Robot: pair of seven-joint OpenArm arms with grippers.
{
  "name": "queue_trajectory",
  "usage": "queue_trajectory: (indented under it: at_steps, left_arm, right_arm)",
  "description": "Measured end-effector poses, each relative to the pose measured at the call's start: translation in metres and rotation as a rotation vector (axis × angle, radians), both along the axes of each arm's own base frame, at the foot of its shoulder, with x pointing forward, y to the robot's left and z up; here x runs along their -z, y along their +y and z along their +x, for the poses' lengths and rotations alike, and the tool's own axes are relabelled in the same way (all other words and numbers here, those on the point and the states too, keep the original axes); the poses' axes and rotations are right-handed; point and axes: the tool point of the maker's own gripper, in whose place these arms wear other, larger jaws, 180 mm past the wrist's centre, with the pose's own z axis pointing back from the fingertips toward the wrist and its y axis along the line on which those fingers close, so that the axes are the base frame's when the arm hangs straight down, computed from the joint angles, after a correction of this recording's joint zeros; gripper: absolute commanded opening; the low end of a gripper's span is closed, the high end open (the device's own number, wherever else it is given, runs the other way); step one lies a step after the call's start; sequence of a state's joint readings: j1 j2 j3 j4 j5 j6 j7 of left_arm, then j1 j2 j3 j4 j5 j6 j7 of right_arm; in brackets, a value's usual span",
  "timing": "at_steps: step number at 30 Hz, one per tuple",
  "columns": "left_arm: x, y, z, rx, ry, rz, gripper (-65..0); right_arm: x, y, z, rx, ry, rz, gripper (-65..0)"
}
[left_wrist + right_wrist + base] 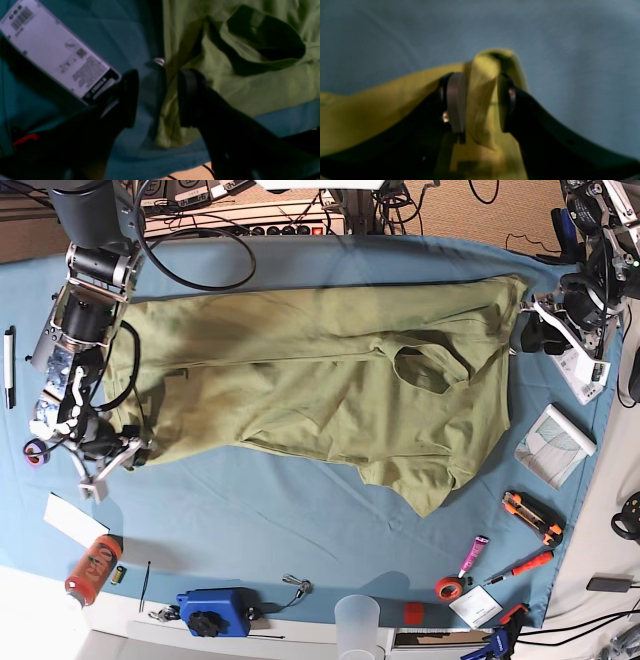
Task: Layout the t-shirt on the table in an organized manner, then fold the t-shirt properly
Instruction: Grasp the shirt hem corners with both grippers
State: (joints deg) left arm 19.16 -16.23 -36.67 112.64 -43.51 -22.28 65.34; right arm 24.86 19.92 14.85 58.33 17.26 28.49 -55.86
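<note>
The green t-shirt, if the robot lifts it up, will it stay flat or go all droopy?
Probably droopy. The t-shirt already lies in soft wrinkles, and the bit between the right gripper's open fingers bunches into a floppy fold. It likely sags between the right gripper and the left gripper. It looks thin, so probably light.

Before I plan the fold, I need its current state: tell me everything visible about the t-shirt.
The t-shirt is plain olive-green soft cloth, spread across the light-blue table, wrinkled, one sleeve opening gaping. The right hand is part open over a bunched corner; the left hand straddles the opposite edge.
</note>
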Motion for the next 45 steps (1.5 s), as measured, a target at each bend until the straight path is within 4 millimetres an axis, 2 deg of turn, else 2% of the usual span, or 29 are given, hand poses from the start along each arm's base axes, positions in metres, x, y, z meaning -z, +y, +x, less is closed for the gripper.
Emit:
queue_trajectory:
  at_steps: [1,6,9,11,15,18,23,26,29,35,39,42,45]
  left_arm:
    - [-0.001,0.0,0.001,-0.002,-0.009,-0.002,-37.9]
    - [-0.005,0.0,0.008,0.001,-0.037,-0.002,-38.0]
    - [-0.013,-0.002,0.027,0.013,-0.093,-0.013,-38.0]
    - [-0.014,-0.01,0.043,0.036,-0.108,-0.03,-38.0]
    - [-0.001,-0.053,0.073,0.18,-0.1,-0.087,-38.0]
    - [0.006,-0.071,0.103,0.226,-0.098,-0.049,-37.9]
    - [-0.011,-0.079,0.166,0.235,-0.18,0.068,-37.9]
    - [-0.011,-0.08,0.196,0.244,-0.179,0.126,-37.9]
    - [-0.004,-0.081,0.217,0.258,-0.142,0.119,-37.9]
    - [0.019,-0.087,0.241,0.279,-0.067,0.075,-37.9]
    - [0.031,-0.089,0.245,0.31,-0.018,0.067,-37.9]
    - [0.032,-0.098,0.244,0.343,-0.001,0.043,-37.9]
    - [0.024,-0.108,0.248,0.342,-0.025,-0.013,-37.9]
  right_arm:
    - [0.007,-0.002,-0.003,0.005,0.021,-0.019,-43.5]
    - [0.01,-0.011,-0.003,0.039,0.005,-0.063,-43.5]
    - [0.01,-0.012,-0.003,0.041,0.006,-0.063,-43.5]
    - [0.01,-0.012,-0.003,0.042,0.007,-0.061,-43.5]
    - [0.01,-0.012,-0.003,0.042,0.007,-0.06,-43.5]
    - [0.01,-0.012,-0.004,0.042,0.011,-0.061,-43.5]
    - [0.011,-0.012,-0.005,0.042,0.02,-0.061,-43.5]
    - [0.011,-0.012,-0.005,0.043,0.024,-0.058,-43.5]
    - [0.011,-0.012,-0.006,0.042,0.028,-0.057,-43.5]
    - [0.012,-0.012,-0.007,0.042,0.038,-0.058,-43.5]
    - [0.012,-0.012,-0.007,0.041,0.041,-0.057,-43.5]
    - [0.012,-0.012,-0.007,0.042,0.041,-0.055,-43.5]
    - [0.012,-0.012,-0.008,0.041,0.043,-0.056,-43.5]
